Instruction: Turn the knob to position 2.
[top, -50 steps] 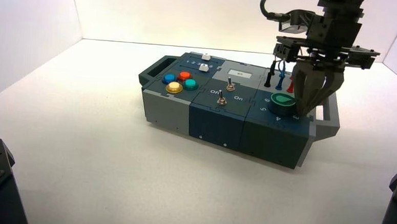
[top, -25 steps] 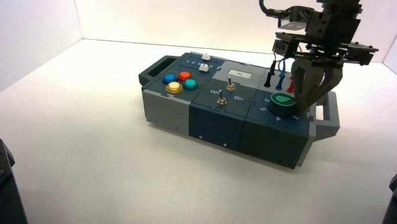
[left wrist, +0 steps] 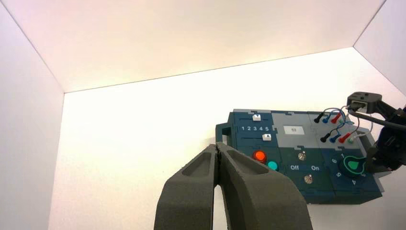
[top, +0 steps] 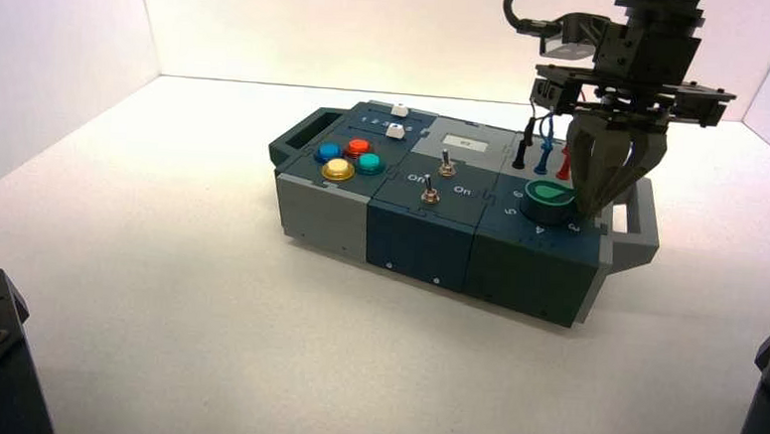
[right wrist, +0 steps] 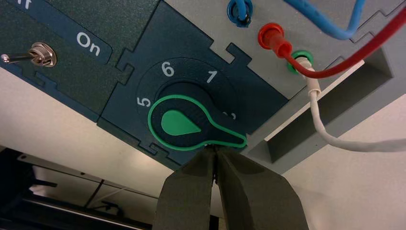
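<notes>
The knob (right wrist: 184, 123) is a dark dial with a green teardrop top, at the right end of the box (top: 420, 234). Its green-outlined pointer reaches past the white 1 (right wrist: 211, 76) toward position 2 (right wrist: 231, 115), whose digit is mostly covered by the pointer's tip. My right gripper (right wrist: 214, 149) is shut with nothing between its fingers, and its tips are right at the pointer's edge. From above, this gripper (top: 588, 210) hangs just right of the knob (top: 547, 199). Off to the box's left and well away from it, my left gripper (left wrist: 218, 145) is shut and empty.
Blue, red, teal and yellow buttons (top: 339, 170) sit at the box's left end, and two metal toggles (top: 429, 193) in the middle. Behind the knob are wire plugs (right wrist: 274, 38). A grey handle (top: 642, 226) sticks out on the right, close to my right gripper.
My right gripper has risen slightly and stays beside the knob. The knob's pointer looks unchanged and the left arm has not moved.
</notes>
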